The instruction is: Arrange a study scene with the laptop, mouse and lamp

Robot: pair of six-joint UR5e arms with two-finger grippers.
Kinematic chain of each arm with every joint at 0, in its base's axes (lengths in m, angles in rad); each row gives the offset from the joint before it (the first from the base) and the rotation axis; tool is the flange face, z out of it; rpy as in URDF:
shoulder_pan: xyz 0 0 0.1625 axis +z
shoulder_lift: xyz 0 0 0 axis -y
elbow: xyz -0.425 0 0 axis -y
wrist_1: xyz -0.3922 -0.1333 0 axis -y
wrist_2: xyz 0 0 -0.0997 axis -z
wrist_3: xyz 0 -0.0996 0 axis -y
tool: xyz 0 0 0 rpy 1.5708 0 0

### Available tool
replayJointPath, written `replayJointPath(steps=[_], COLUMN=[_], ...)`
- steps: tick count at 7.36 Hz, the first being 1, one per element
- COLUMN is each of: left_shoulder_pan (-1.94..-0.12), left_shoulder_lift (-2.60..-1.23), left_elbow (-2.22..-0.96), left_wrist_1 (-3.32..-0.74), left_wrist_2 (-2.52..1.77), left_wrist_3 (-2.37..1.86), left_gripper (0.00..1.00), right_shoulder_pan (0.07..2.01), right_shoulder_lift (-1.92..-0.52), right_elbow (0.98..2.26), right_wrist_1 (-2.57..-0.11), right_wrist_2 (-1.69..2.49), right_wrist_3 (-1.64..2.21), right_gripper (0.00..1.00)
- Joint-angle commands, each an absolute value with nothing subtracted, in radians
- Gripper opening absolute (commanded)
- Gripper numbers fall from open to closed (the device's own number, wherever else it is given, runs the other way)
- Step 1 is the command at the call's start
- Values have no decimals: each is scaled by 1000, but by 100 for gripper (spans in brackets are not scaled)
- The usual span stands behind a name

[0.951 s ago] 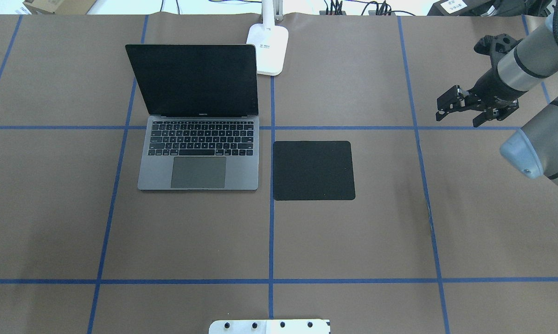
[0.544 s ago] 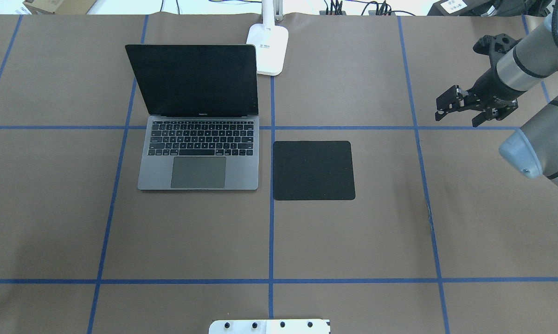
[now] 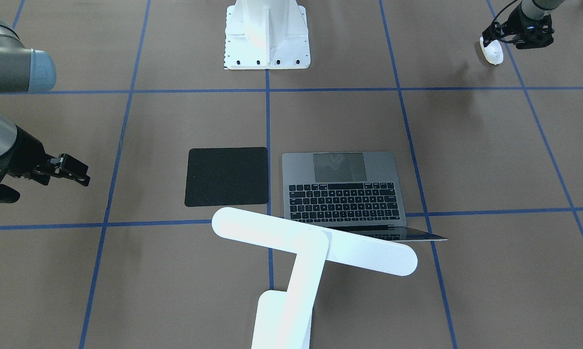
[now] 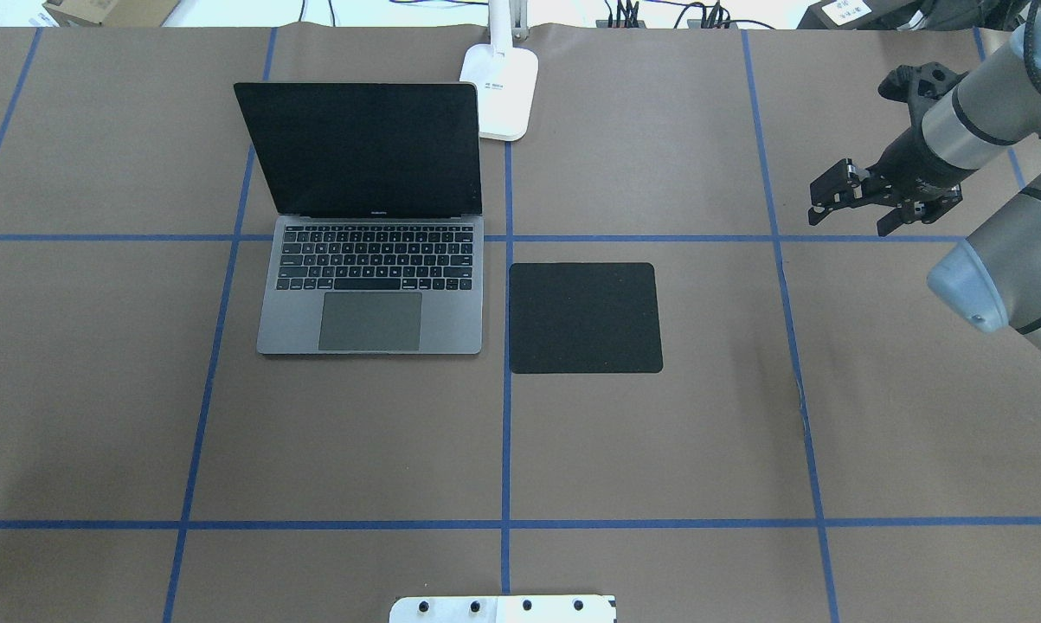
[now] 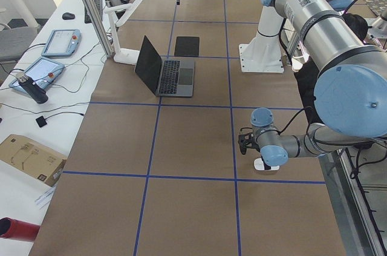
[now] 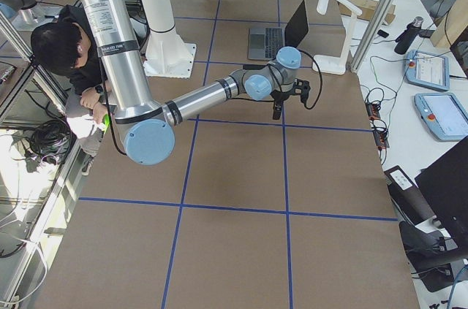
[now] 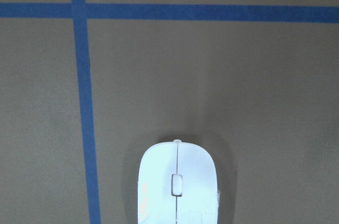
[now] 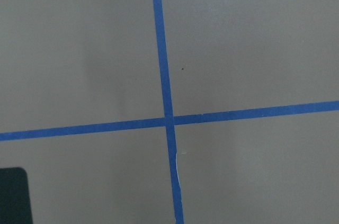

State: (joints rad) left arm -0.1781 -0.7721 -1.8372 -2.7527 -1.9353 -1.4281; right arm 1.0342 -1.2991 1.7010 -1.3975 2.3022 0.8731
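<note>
The grey laptop (image 4: 369, 294) stands open at the far left of centre, its dark screen up. The white lamp has its base (image 4: 503, 86) behind the laptop's right corner, and its bar head (image 3: 315, 247) reaches over the laptop's back edge. The white mouse (image 3: 492, 51) lies on the table at the robot's near left, and it also shows in the left wrist view (image 7: 177, 184). My left gripper (image 3: 514, 41) hangs just above the mouse, looks open and holds nothing. My right gripper (image 4: 823, 199) hovers at the far right, looks open and is empty.
A black square mat (image 4: 585, 317) lies right of the laptop. The white bolted pedestal (image 3: 267, 39) stands at the robot's edge of the table. Blue tape lines cross the brown table cover. A person sits beside the robot in the exterior right view (image 6: 66, 46).
My right gripper has stayed in place. The laptop, lamp and mat have not moved.
</note>
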Motion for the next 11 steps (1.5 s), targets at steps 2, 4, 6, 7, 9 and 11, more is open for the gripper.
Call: replayJointPath(steps=[2,4,6,7,9,11], left_shoulder_pan=[-163,-158,-153,-134,-112,-86], left_shoulder_lift=[-798,-814,-818,-818,-819,-819], left_elbow=[-1743,-1744,-1744,-1744,-1744,-1741], left_wrist_1=[-2875,-2879,-2878,-2876,-2875,-2873], left_wrist_2=[-1931,-1933,-1933,-1931,-1930,-1921], left_wrist_3=[-1430,-1434,-1434,-1434,-1434,-1434], left_gripper=[100,100,100,100,100,100], right_shoulder_pan=[1031,1031,1028,1025,1025,1025], right_shoulder_lift=[-1295,-1295,-1293,-1293,-1293,-1292], right_elbow=[1701,1701,1701,1701,1701,1701], right_wrist_1=[-1397,-1397,-1397,-1397,-1397,-1397], right_wrist_2=[2301,2303,2303,2303,2303,2303], right_wrist_3=[874,873,873,873,873,873], right_gripper=[100,100,100,100,100,100])
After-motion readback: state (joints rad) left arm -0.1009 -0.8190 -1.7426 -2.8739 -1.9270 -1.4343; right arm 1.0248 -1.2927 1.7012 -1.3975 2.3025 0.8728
